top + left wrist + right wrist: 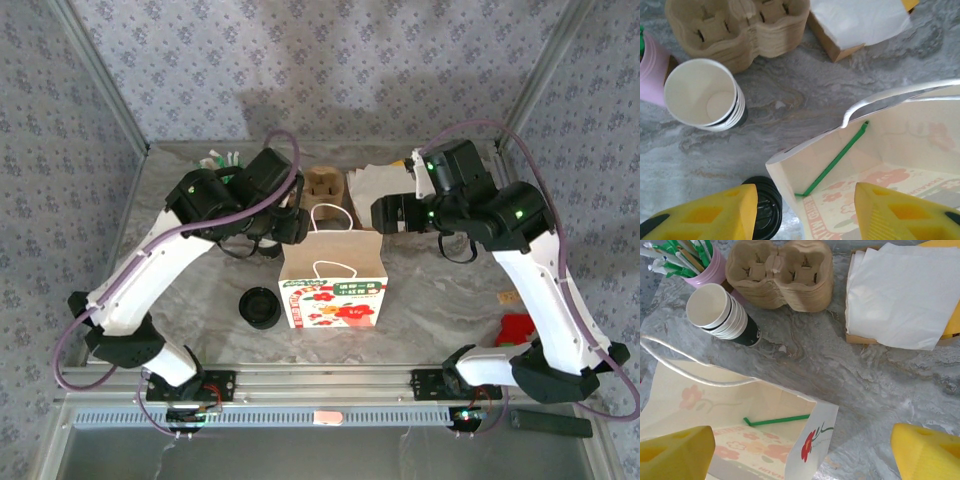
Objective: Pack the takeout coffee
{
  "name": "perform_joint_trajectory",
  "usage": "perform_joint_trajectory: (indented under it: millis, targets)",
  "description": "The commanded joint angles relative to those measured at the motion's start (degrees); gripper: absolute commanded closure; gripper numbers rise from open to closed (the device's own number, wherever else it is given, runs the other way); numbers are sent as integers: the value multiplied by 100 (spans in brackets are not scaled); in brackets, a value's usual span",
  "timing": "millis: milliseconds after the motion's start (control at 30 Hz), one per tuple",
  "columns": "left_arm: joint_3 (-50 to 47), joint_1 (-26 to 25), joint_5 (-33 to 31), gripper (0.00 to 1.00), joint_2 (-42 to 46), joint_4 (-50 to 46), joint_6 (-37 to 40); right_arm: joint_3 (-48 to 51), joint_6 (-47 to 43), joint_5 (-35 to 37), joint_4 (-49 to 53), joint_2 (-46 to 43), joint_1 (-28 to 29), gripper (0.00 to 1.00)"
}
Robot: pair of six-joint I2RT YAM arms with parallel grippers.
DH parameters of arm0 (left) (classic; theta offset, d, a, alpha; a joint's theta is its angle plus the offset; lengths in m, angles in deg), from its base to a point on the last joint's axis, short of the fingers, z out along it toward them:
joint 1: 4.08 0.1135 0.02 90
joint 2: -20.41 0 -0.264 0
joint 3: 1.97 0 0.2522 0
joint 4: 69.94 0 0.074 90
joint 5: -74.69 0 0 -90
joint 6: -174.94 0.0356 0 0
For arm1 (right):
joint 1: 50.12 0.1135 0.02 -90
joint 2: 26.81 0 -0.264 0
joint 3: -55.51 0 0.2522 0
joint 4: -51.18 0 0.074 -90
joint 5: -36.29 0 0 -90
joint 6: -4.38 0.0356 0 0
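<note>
Yellow fingers of the left gripper stand spread apart with nothing pinched. They straddle the left side wall of the white paper bag printed with red flowers, one finger outside it and the other over its open mouth. Just outside that wall, on the grey marbled table, stands a stack of round black plastic lids. The outer finger overlaps it in the left wrist view (whether they touch I cannot tell). From above, the stack of lids sits just beside the front left corner of the paper bag, outside it.

The right gripper is likewise wide open and empty, its yellow fingers on either side of a right-hand corner of the paper bag. That bag stands upright in the middle of the table with its cord handles raised. A thin green straw lies inside it, slanting along a wall.

Beyond the bag, from left to right, stand:
- a pink cup holding green and white straws
- a stack of white-rimmed, black-sided paper cups just beside it
- a stack of brown moulded-pulp cup carriers
- white paper napkins in a shallow cardboard box
</note>
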Motion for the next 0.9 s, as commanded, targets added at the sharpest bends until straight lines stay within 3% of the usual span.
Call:
perform_joint_trajectory:
  millis: [0, 367, 667, 867]
  targets:
    - [-46, -30, -75, 47, 76, -488, -319, -99, 62, 222, 540, 67, 155, 9]
    - [-709, -34, 74, 48, -87, -757, -718, 500, 198, 368, 223, -46, 205, 7]
    - [-1529, 9, 194, 61, 88, -330, -846, 1131, 374, 523, 173, -123, 342, 7]
    - [-1780, 88, 345, 77, 191, -90, -876, 1247, 406, 523, 68, -119, 353, 7]
